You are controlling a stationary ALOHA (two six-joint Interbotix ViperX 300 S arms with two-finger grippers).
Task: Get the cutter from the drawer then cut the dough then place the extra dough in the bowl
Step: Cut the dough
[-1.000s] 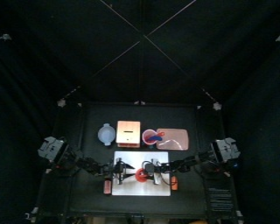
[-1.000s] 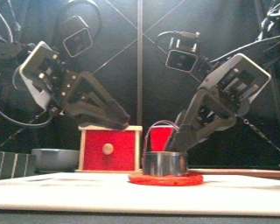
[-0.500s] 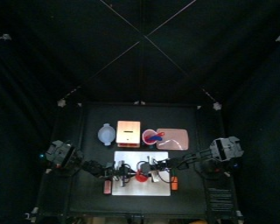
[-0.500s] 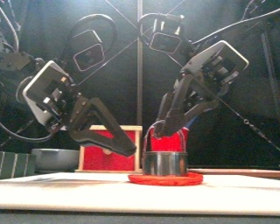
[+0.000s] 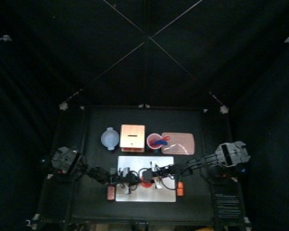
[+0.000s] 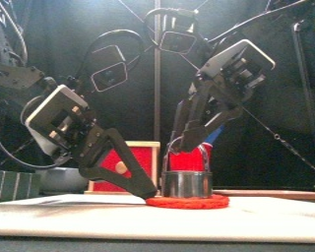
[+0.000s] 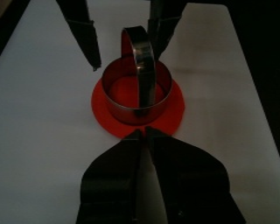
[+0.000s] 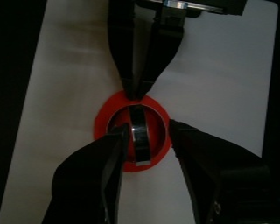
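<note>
Cutter [image 6: 187, 184] sits on the red dough [image 6: 187, 202], mid white cutting board [image 6: 68, 215]. Right tool [image 8: 150, 125] is open, jaws straddling the cutter. Left tool [image 7: 146, 133] is closed, tips at the dough's rim.

Taking the round metal cutter [image 6: 187, 183] as dial centre, back curtain at twelve: my left gripper [image 7: 143, 133], jaws pressed together, fills nine; my right gripper [image 8: 143, 129], jaws spread either side of the cutter, fills three. Six is bare white cutting board [image 5: 147, 195]. Past the board stand a blue-grey bowl [image 5: 108, 138] at eleven, a pale wooden box [image 5: 133, 137] at twelve and a flat pink tray [image 5: 190, 144] at one.
</note>
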